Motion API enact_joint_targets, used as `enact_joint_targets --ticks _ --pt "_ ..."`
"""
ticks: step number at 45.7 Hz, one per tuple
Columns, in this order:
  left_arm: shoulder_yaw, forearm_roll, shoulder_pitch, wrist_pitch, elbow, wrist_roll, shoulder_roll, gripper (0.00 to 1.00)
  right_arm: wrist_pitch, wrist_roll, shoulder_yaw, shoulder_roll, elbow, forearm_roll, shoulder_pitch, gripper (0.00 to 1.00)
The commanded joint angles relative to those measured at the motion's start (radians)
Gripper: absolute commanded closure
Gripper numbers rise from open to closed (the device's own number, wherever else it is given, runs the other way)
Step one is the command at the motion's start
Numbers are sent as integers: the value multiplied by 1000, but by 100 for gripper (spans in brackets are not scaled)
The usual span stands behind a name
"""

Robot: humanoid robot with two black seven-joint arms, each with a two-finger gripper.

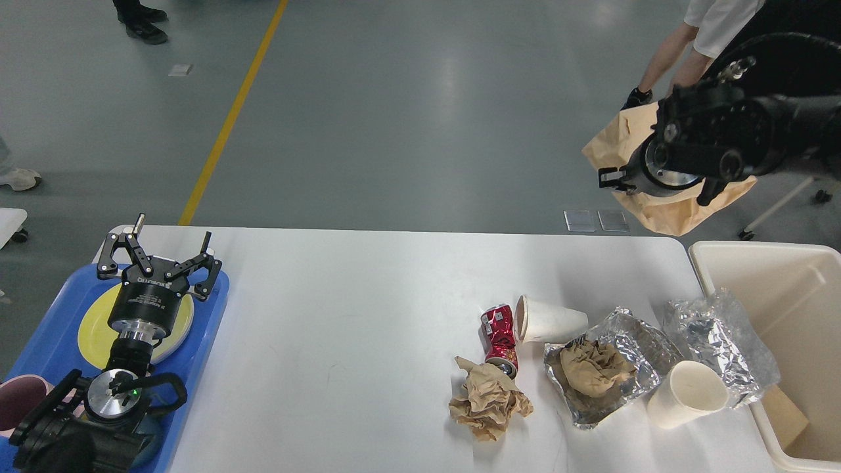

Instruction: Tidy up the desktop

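Observation:
The white desktop (368,315) holds litter at its right side: a crushed red can (500,336), a white foam cup (552,320) on its side, a crumpled brown paper ball (487,401), a foil tray (640,348) with crumpled brown paper in it, a second white cup (686,395) standing upright, and a crinkled foil wrapper (719,341). My left gripper (171,240) is open and empty over the blue tray (52,328), far from the litter. My right gripper (611,179) is raised beyond the table's far right edge; its fingers cannot be told apart.
A yellow plate (92,328) lies in the blue tray, with a pink cup (16,402) at its near end. A cream bin (788,295) stands at the table's right end. My right gripper holds a brown paper bag (663,210).

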Motion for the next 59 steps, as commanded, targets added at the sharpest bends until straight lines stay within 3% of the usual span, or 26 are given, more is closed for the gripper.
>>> enact_joint_targets --ticks 1,13,16,21,25,41,59 --pt "0 0 1 0 0 0 0 3 77 9 -129 -3 159 101 227 100" --pt "0 0 1 2 0 0 1 3 301 36 -199 -114 403 149 569 100" --pt "0 0 1 2 2 -1 1 3 344 76 -222 -129 452 151 640 100" --pt "0 0 1 2 0 -1 0 3 376 182 -311 -117 492 161 724 100" --pt "0 0 1 2 0 0 1 3 376 225 -377 -103 499 169 736 100" --pt "0 0 1 2 2 -1 1 3 365 219 -489 -131 481 163 735 100" --pt "0 0 1 2 0 -1 1 3 368 214 -506 -371 208 51 523 100"
